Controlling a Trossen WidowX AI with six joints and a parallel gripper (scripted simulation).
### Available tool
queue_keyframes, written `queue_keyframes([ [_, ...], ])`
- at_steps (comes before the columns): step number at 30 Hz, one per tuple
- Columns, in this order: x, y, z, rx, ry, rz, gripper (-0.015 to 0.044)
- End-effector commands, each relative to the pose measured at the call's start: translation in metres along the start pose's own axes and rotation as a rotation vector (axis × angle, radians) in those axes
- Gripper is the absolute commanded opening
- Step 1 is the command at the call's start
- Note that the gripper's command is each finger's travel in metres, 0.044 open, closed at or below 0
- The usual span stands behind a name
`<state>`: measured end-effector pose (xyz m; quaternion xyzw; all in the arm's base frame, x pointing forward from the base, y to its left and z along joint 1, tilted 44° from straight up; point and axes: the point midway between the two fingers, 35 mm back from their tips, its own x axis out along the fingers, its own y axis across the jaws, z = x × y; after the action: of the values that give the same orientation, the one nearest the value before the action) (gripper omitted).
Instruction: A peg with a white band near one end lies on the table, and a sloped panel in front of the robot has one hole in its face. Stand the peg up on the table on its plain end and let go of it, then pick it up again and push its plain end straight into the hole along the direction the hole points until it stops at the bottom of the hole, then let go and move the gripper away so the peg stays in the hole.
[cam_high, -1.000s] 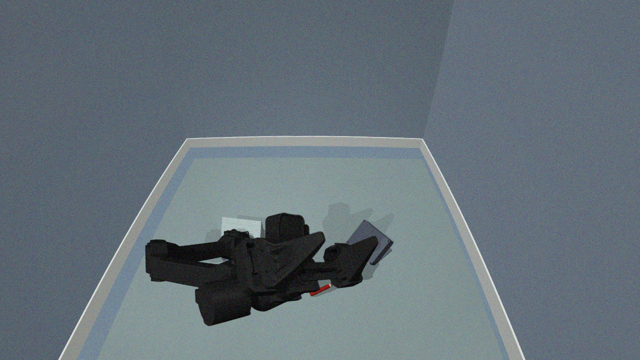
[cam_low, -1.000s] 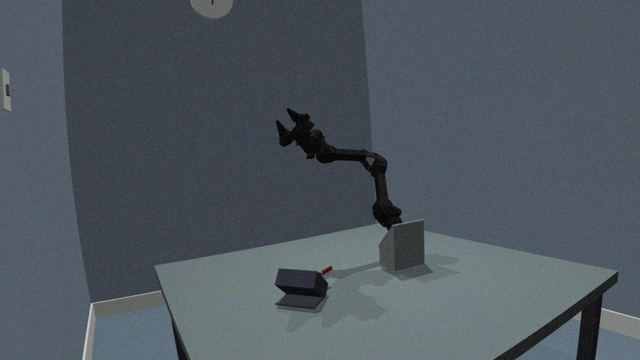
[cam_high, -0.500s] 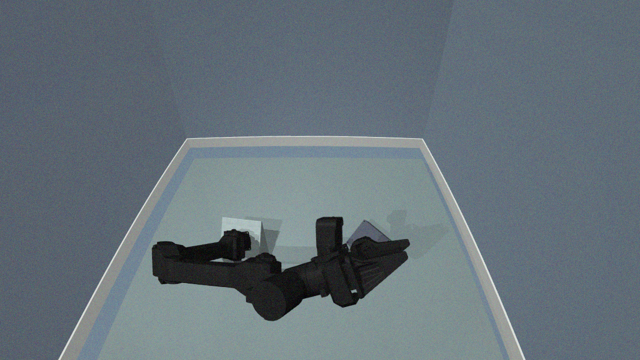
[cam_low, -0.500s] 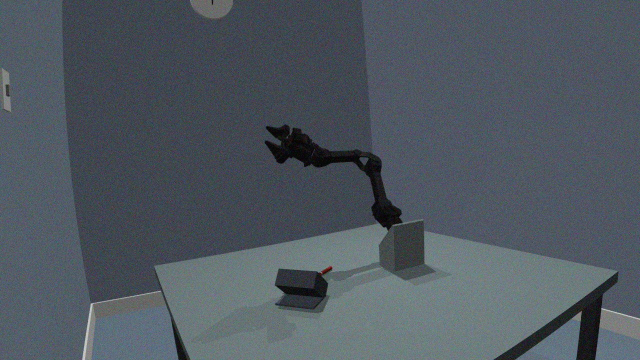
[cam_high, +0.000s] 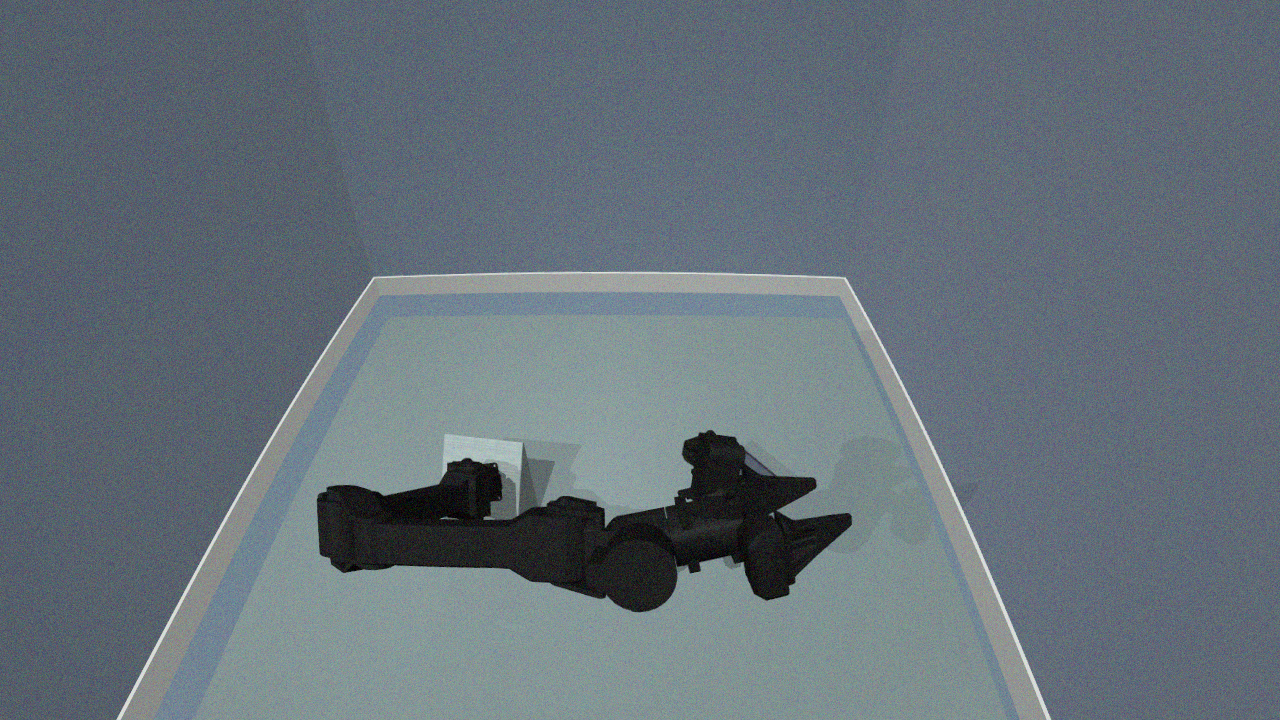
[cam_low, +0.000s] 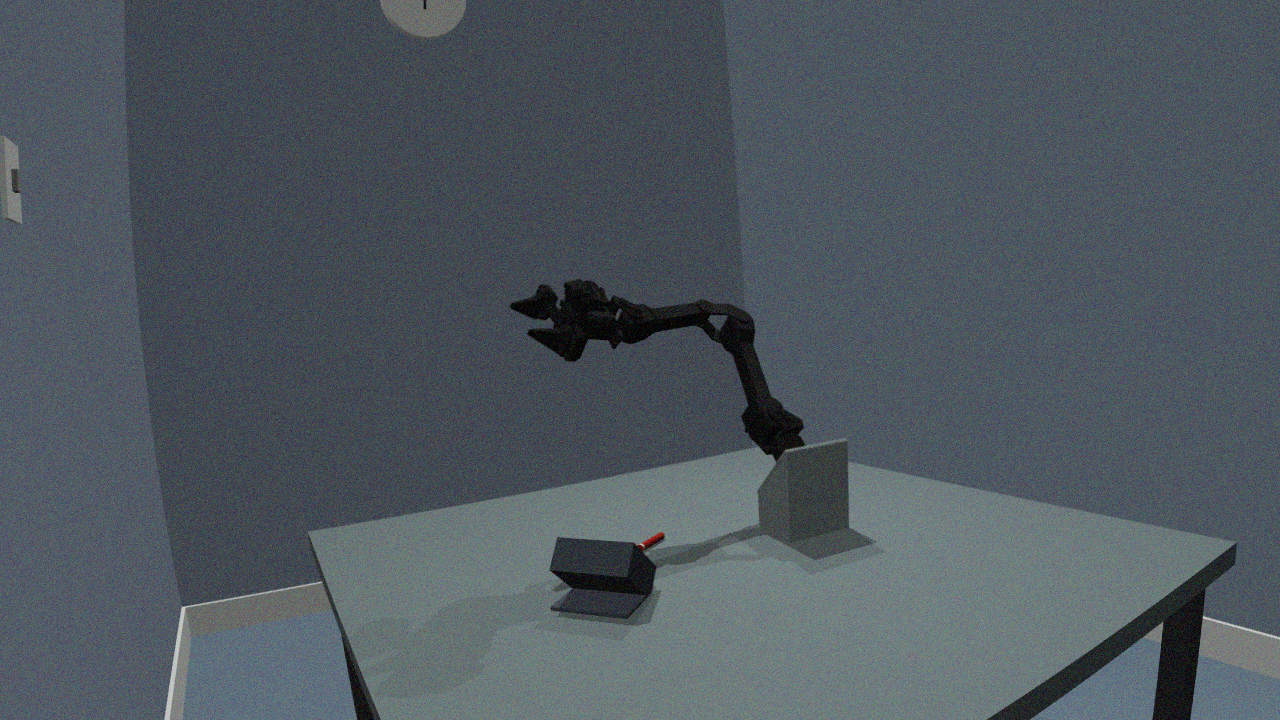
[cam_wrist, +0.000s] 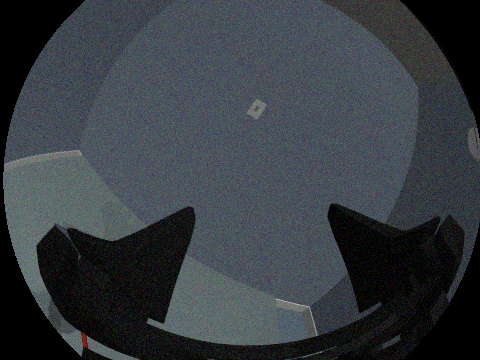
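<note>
The red peg (cam_low: 653, 540) (cam_wrist: 84, 340) lies on the table (cam_high: 537, 662) (cam_low: 939, 591), just behind the dark panel in the exterior view. A bit of its white band shows at the end toward the panel. The arm hides the peg in the top view. The sloped panel (cam_low: 595, 557) shows its back and underside; only a sliver of the panel (cam_high: 760, 462) shows beside the gripper in the top view. Its hole is hidden. My gripper (cam_high: 831, 500) (cam_low: 520, 319) (cam_wrist: 264, 213) is open and empty, high above the table, fingers pointing roughly sideways, away from the arm's base.
A pale grey wedge-shaped block (cam_high: 460, 447) (cam_low: 819, 488) stands on the table close to the arm's base. The arm stretches high over the table between the block and the panel. The far table edge and the walls show beyond the fingers in the wrist view.
</note>
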<state>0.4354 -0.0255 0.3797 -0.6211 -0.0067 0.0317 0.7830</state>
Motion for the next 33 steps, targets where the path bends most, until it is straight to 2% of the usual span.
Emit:
queue_keyframes([
  [1,0.007,0.026,-0.012,0.069,0.065,0.078,0.0440],
  [17,0.009,0.140,-0.069,0.308,0.436,0.387,0.0440],
  [33,-0.036,0.241,-0.117,0.400,0.897,0.631,0.0440],
])
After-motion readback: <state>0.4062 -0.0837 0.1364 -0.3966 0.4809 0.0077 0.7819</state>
